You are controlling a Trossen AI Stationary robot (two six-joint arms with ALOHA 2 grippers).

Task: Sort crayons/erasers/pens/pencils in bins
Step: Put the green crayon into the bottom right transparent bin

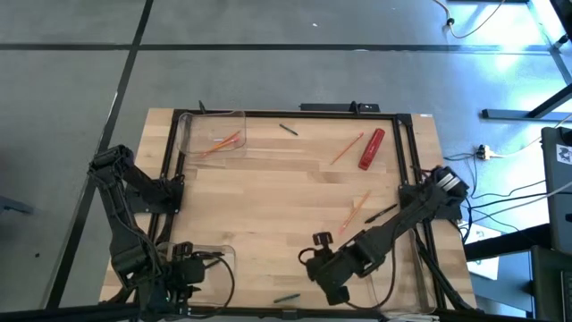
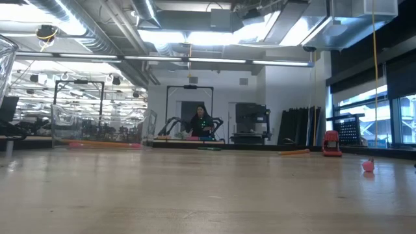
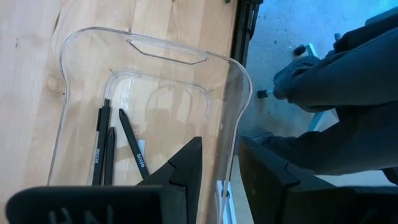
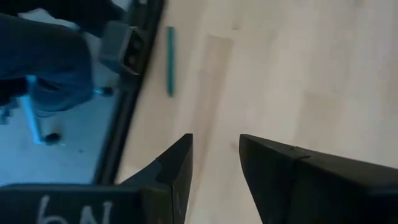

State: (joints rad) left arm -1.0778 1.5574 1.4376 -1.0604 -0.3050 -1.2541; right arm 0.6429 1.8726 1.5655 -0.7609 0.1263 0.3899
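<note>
- The left gripper [image 3: 217, 171] hangs over the clear plastic bin [image 3: 236, 81] at the desk's 7 o'clock corner; its fingers stand apart with nothing between them, well above the bin.
- Three thin black pens [image 3: 118, 149] lie inside that bin.
- The right gripper [image 4: 214, 162] hovers low over the wooden desk [image 1: 268, 206] near 6 o'clock, fingers parted and empty, pointed toward a short teal stick [image 4: 170, 59] at the desk's edge.
- A second clear bin [image 1: 213, 132] at 11 o'clock holds thin orange pencils [image 1: 223, 142].
- More orange pencils [image 1: 347, 148], a red stapler [image 1: 372, 148] and a black stick [image 1: 288, 130] lie loose between 1 and 3 o'clock.
- Judged step: between placements. Next, the right arm likely needs to descend squarely over the teal stick and close.
</note>
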